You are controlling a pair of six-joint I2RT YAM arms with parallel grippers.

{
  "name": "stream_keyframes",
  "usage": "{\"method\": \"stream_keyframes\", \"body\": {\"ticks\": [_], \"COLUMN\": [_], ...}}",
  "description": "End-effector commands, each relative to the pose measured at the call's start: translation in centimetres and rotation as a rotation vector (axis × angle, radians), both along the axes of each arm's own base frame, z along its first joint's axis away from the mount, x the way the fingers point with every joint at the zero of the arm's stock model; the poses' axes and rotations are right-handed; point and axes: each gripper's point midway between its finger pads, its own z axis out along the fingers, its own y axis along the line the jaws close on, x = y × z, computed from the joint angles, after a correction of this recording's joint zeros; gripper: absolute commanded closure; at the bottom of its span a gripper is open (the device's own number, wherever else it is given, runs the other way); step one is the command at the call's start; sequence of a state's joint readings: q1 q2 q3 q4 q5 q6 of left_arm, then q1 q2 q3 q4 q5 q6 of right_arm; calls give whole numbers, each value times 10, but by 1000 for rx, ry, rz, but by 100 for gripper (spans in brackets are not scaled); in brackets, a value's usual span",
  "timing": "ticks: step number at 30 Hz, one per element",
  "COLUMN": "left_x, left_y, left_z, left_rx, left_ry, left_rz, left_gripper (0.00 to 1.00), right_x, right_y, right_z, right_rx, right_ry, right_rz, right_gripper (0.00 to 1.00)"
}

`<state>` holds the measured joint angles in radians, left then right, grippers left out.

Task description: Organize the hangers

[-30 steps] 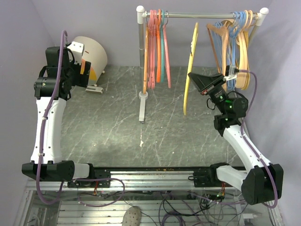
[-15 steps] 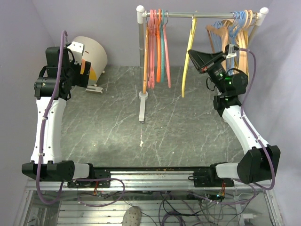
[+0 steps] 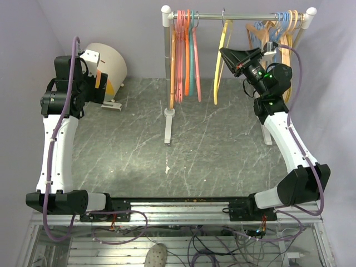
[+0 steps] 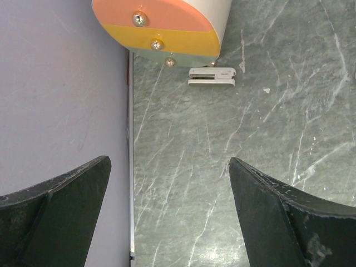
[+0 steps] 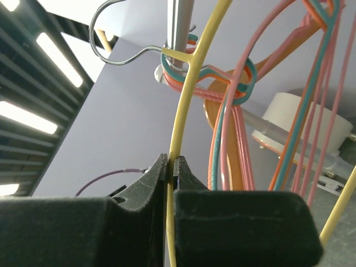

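Your right claw (image 5: pixel 171 166) is clamped on the thin yellow hanger (image 3: pixel 217 83), held up at the rail (image 3: pixel 245 17) between the pink-orange bunch (image 3: pixel 183 61) and the blue-tan bunch (image 3: pixel 282 39), left claw (image 4: pixel 168 161) apart over the table (image 4: pixel 222 133); it looks light, springy, slick, so grip near the hook.

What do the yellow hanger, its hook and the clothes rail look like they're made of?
The yellow hanger looks like plastic or plastic-coated wire: thin, evenly coloured, smooth and slightly glossy. Its hook is bare metal wire, silvery and shiny. The rail is likely a metal tube, grey with a dull sheen; its white ends look like plastic.
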<state>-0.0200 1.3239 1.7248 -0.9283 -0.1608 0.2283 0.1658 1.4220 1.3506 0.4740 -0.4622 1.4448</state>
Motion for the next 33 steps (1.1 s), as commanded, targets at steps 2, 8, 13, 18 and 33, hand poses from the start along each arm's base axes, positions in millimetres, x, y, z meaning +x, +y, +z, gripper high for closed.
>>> {"method": "stream_keyframes", "body": {"ticks": [2, 8, 13, 18, 33], "left_x": [-2, -2, -3, -3, -4], "left_y": [2, 2, 2, 3, 3], "left_z": [12, 11, 13, 12, 10], "left_rx": [1, -2, 0, 3, 6], "left_ry": [-47, -48, -51, -49, -48], "left_rz": [7, 5, 6, 8, 11], "left_gripper": [1, 1, 1, 1, 1], "right_x": [-7, 2, 16, 28, 41], "right_y": [-9, 2, 13, 16, 45], "right_z": [17, 20, 20, 18, -2], "right_rx": [-61, -85, -97, -96, -142], "right_ry": [-6, 13, 36, 69, 111], "right_rz": [-76, -55, -48, -53, 15], "right_gripper": [100, 100, 100, 100, 100]}}
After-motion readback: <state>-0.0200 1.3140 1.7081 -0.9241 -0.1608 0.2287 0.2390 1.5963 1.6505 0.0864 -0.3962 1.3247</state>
